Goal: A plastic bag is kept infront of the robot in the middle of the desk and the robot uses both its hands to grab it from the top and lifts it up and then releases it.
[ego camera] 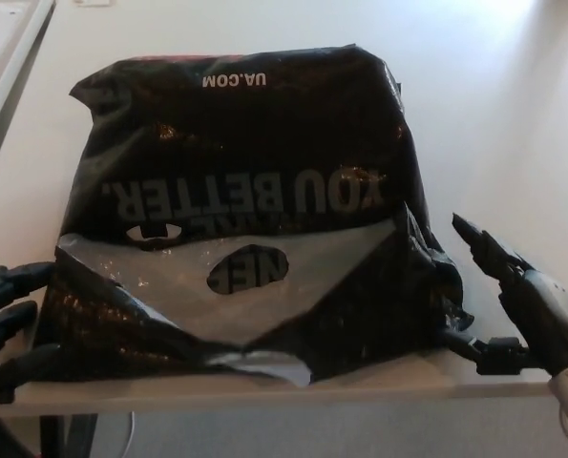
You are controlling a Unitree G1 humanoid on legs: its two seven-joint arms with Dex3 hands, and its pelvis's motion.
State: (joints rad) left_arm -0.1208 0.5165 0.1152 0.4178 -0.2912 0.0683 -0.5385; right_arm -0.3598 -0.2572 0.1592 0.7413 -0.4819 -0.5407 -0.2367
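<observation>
At the desk's near edge, on the left, the left hand (7, 320) lies with its three black fingers (16, 279) spread apart, their tips at or touching the bag's near left corner, without pinching it; the lowest finger's tip lies over the plastic. Toward the near right corner, the right hand (513, 310) is also spread wide: two upper fingers (481, 243) point up and away, clear of the plastic, while its thumb (465, 342) reaches low toward the bag's near right side, and whether it touches cannot be told. Neither hand holds anything.

Between the two hands, the plastic bag (255, 162) rests on the desk (494, 114), filling its middle from the near edge well toward the far side. It is black and glossy, with white upside-down lettering reading "UA.COM" near its far end and "YOU BETTER." across its middle. Its mouth faces the robot; the grey inner lining (198, 286) shows there, with an oval handle cutout (247, 269) in it and a smaller cutout (155, 231) in the black layer behind. The near lip sags in crumpled folds along the desk's near edge, and a pale fold hangs just over it.
</observation>
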